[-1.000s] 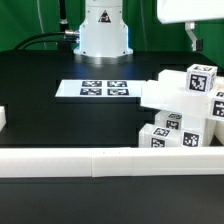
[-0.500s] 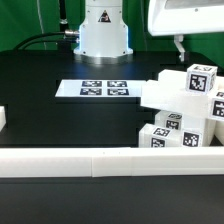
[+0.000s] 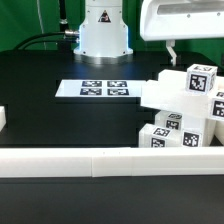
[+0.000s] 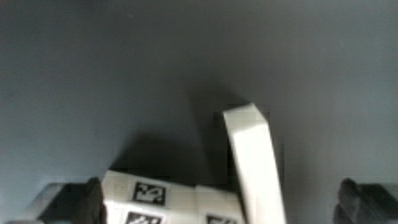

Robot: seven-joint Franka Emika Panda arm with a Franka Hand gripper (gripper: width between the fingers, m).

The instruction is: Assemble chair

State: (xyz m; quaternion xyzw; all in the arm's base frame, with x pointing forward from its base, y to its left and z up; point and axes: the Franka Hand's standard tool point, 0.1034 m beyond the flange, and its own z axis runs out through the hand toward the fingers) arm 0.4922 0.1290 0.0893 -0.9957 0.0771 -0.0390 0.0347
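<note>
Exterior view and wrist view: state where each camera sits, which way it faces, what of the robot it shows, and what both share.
Exterior view: low behind the rail, facing across the table toward the base; the base and the open gripper show.
Wrist view: on the wrist, facing down at the table; of the robot, only the dark fingers show.
Shared: the chair parts and the table.
</note>
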